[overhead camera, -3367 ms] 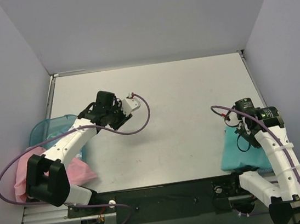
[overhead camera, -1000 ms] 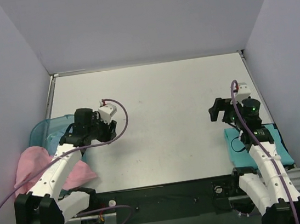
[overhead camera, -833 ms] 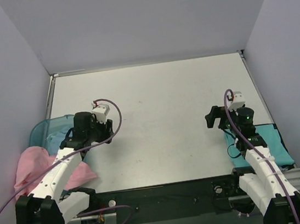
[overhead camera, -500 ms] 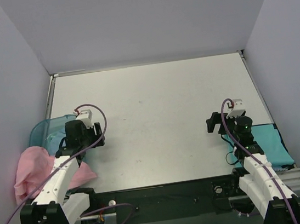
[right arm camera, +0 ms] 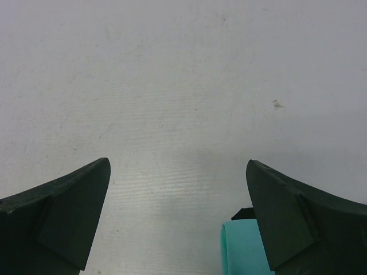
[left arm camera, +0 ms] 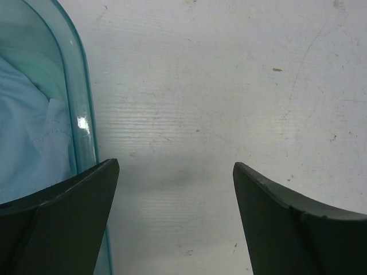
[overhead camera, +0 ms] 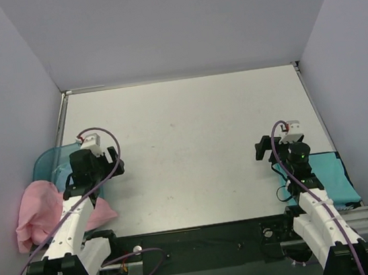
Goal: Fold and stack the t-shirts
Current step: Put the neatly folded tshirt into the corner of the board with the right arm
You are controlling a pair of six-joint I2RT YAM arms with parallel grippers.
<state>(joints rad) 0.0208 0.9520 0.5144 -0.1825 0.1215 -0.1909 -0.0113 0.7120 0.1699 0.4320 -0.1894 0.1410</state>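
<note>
The pale pink t-shirt [overhead camera: 34, 211] lies crumpled at the near left, partly under my left arm. At the near right lies the teal-green t-shirt [overhead camera: 331, 176], folded flat; its corner [right arm camera: 243, 246] shows low between my right fingers. My left gripper [overhead camera: 103, 167] [left arm camera: 175, 166] hangs open over bare table beside the tub, holding nothing. My right gripper [overhead camera: 274, 151] [right arm camera: 178, 162] is open and empty too, just beyond the teal shirt's far left corner.
A translucent blue tub [overhead camera: 52, 165] stands at the left edge behind the pink shirt; its rim [left arm camera: 71, 86] runs just by my left finger. Grey walls close in the table [overhead camera: 189, 123] on three sides.
My left arm has drawn back to the left and toward the near edge, and its jaws have spread wider. My right arm has pulled back off the teal shirt and settled near its corner.
</note>
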